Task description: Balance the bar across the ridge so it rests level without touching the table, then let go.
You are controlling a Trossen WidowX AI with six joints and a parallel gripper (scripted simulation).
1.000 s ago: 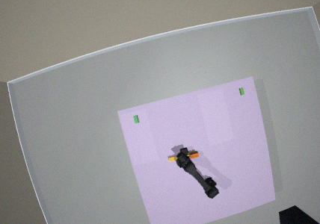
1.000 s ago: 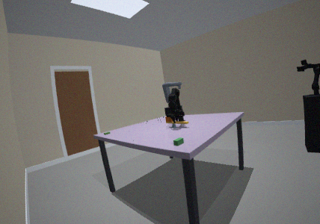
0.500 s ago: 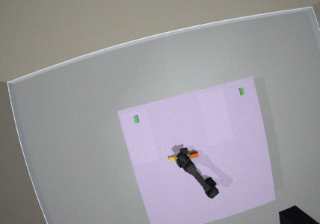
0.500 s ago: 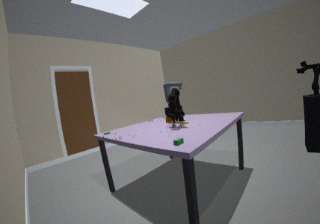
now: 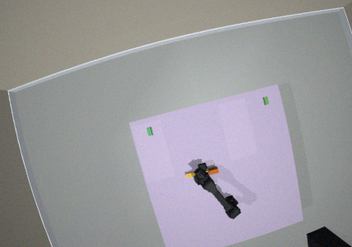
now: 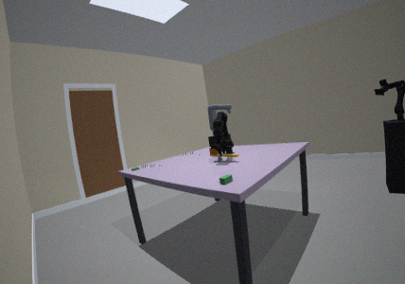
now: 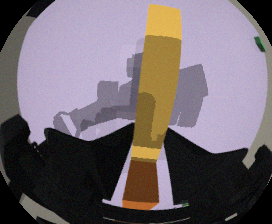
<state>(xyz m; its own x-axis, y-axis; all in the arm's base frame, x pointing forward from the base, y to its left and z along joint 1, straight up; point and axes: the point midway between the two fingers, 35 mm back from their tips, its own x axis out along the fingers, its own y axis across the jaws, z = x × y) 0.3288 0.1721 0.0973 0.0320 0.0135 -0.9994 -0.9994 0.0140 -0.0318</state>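
Well, from the top view, take your line from the bar (image 5: 214, 170) (image 6: 231, 155) (image 7: 160, 85): its long axis runs nearly side to side, rising slightly towards the picture's right, with the orange end there and the yellow end on the left. The gripper (image 5: 201, 174) (image 6: 223, 150) (image 7: 149, 128) sits over its middle stretch, and the arm (image 5: 217, 193) (image 6: 220, 127) comes in from the lower right. The wrist covers the grip and whatever lies beneath it, so you can't pick out the ridge.

In the exterior view, you see the bar low under the jaws, looking close to level, its orange end on the picture's left. It seems to stand just above the table (image 5: 230, 146) (image 6: 270, 168) (image 7: 82, 45), but the ridge is too small and dark to confirm, and so is any contact with it.

Now the wrist view: the bar passes lengthwise between the fingers, which pinch its long sides, and its yellow end points away from you. The near orange end is partly cut off by the gripper body. Before you let go, you'd want the balance point over the ridge, then an even opening across the bar's width; an uneven one could tip it.
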